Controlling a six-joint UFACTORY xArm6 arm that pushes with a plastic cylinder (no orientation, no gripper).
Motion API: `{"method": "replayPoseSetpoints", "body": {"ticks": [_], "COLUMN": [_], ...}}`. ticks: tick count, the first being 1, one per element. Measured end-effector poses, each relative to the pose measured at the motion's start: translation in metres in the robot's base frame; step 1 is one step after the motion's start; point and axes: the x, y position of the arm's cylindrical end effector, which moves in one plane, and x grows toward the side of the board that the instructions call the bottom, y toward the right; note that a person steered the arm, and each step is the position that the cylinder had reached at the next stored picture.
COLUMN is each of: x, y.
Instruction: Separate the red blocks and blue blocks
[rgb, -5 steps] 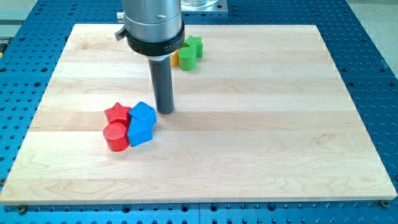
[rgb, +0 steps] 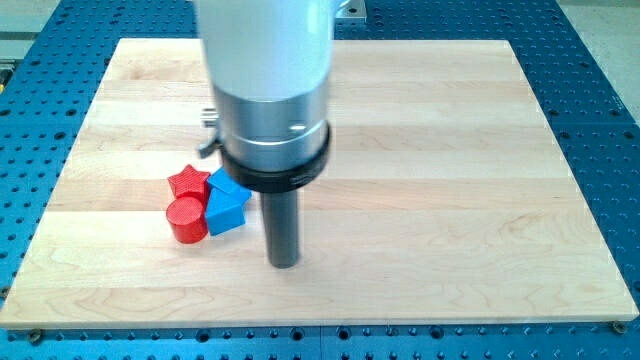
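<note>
My tip (rgb: 284, 262) was seen on the wooden board (rgb: 450, 200), just right of and below two blue blocks (rgb: 226, 204), which were pressed against a red star (rgb: 188, 182) and red cylinder (rgb: 185, 219).

Pale grey cylindrical housing, brushed silver collar, black ring beneath, then straight dark rod ending in my tip (rgb: 284, 263).

Red blocks (rgb: 187, 204) touching blue blocks (rgb: 226, 203).

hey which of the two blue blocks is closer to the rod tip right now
The lower blue block, beside the red cylinder, sits nearest my tip. The other blue block lies farther up, partly hidden behind the arm.
</note>
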Motion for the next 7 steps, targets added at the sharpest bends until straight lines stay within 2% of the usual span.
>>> {"method": "replayPoseSetpoints", "body": {"ticks": [1,2,3,5,6,7], "x": [-0.004,-0.007,-0.007,-0.072,-0.072,-0.091], "y": [-0.055,-0.071,-0.071,-0.070,-0.070,-0.052]}}
